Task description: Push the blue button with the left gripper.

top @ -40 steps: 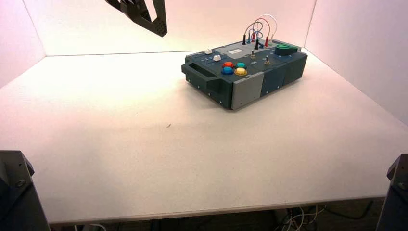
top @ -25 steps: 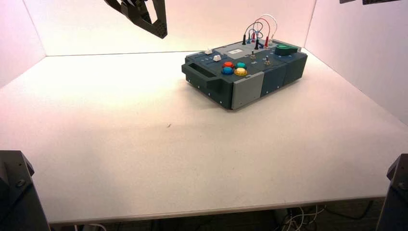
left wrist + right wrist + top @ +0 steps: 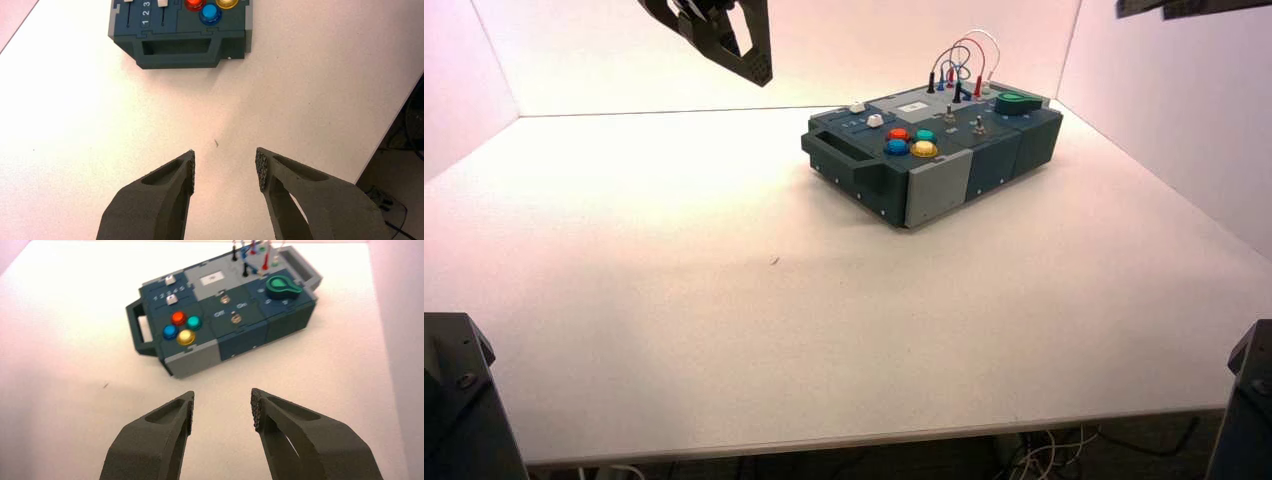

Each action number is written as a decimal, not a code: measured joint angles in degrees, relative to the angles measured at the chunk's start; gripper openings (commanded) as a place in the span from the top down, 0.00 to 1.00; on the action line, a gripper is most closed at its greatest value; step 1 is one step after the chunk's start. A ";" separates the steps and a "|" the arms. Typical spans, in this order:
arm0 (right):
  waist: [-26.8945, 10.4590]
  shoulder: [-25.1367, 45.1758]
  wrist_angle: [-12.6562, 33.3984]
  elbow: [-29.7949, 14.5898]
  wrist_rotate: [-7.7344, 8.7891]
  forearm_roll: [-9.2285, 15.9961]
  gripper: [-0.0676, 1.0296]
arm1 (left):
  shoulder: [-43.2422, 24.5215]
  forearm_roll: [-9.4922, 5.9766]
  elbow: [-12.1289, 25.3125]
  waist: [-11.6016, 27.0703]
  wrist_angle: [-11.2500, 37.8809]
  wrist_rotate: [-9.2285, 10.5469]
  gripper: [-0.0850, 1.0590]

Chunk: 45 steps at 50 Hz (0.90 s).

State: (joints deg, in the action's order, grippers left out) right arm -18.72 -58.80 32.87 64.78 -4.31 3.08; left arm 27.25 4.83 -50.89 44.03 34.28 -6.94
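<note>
1. The blue button (image 3: 896,147) is small, round, domed and glossy. It sits right of centre in the upper half of the high view, at the near-left corner of a cluster of four coloured buttons, unpressed and untouched.
2. The left gripper (image 3: 724,35) is black and claw-like. It hangs at the upper left of the high view, well apart from the button, its fingers (image 3: 170,192) spread.

Left pincer (image 3: 225,170) raised high, fingers apart, right pincer (image 3: 222,410) likewise spread, apparently raised too
</note>
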 measured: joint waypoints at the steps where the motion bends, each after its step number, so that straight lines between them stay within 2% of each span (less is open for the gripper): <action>1: -0.09 0.18 0.00 0.00 0.00 0.00 0.39 | 0.00 0.00 0.00 0.00 0.00 0.00 0.37; 31: -1.41 3.34 1.14 0.00 0.18 0.35 0.41 | -2.20 0.09 0.00 0.00 0.26 -0.09 0.37; 38: -1.49 5.71 2.11 -1.41 1.85 0.35 0.42 | -2.72 0.09 0.00 0.00 0.26 -0.18 0.37; 45: -1.49 9.32 3.25 -3.34 4.31 0.35 0.42 | -3.16 0.09 0.26 0.00 0.26 -0.09 0.37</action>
State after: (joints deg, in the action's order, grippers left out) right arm -20.21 -49.48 36.12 61.44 0.00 3.43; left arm 24.08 4.92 -50.63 44.03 34.54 -7.03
